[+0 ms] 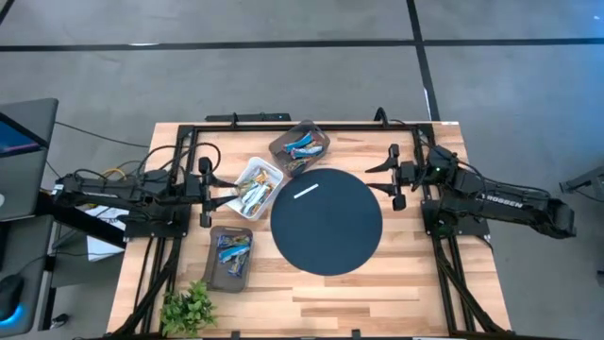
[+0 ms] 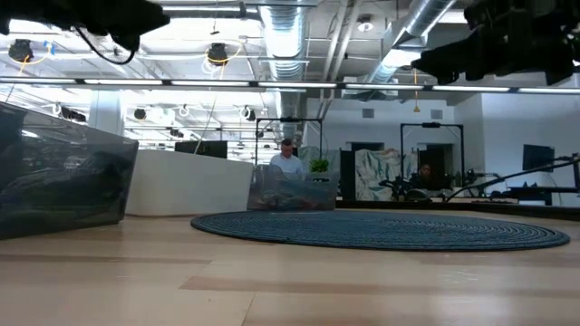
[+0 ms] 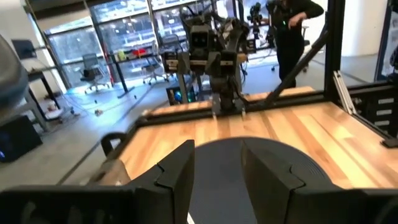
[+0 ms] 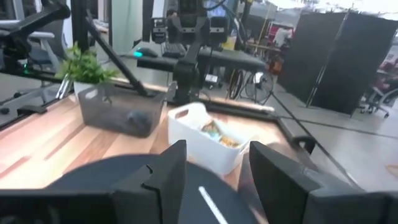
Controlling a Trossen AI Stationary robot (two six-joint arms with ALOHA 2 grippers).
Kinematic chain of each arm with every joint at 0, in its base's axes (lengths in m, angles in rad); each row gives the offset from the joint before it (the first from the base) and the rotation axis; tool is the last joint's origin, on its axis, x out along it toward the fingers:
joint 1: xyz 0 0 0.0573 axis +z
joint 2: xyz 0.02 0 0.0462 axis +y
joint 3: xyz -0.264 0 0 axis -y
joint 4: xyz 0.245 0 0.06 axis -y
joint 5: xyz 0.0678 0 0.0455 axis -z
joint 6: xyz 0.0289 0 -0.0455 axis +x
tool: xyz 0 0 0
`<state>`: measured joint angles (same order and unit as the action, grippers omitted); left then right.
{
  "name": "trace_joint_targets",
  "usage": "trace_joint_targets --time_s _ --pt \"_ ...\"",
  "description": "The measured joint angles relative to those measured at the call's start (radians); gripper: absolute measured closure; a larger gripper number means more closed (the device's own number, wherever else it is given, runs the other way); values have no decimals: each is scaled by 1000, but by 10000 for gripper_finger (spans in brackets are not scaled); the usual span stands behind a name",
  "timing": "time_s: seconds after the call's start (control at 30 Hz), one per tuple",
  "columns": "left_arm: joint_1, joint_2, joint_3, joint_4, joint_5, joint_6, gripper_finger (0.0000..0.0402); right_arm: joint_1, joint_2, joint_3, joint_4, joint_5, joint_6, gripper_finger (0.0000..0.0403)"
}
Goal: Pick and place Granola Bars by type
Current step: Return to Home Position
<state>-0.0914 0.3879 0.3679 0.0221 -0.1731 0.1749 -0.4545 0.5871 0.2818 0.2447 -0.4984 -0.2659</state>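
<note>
Wrapped granola bars lie in three trays: a white tray (image 1: pixel 257 186) (image 4: pixel 202 140) left of the round dark mat (image 1: pixel 326 222), a dark tray (image 1: pixel 300 144) at the far side holding blue bars, and a dark tray (image 1: pixel 229 256) (image 4: pixel 118 109) at the near left, also with blue bars. A thin white line runs on the mat's far left part. My left gripper (image 1: pixel 222 189) (image 3: pixel 217 171) hangs open, level, left of the white tray. My right gripper (image 1: pixel 379 178) (image 4: pixel 217 180) hangs open, level, at the mat's right edge. Neither holds anything.
A small green plant (image 1: pixel 189 307) (image 4: pixel 84 65) stands at the table's near left corner. A black frame (image 1: pixel 283 123) runs along the far edge and both sides of the table. The near half of the mat (image 2: pixel 381 231) lies bare. A person (image 3: pixel 292 31) stands beyond the table.
</note>
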Motion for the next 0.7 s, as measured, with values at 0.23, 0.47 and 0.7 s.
trace_joint_targets --time_s 0.23,0.47,0.7 --pt "0 -5 -75 77 0 -14 276 -5 -7 -41 57 -3 -3 232" --pt "0 -11 -137 113 1 -18 276 14 -12 -42 0 -51 -52 233" --pt "-15 -59 -171 113 29 -46 276 50 -74 -160 327 -47 58 232"
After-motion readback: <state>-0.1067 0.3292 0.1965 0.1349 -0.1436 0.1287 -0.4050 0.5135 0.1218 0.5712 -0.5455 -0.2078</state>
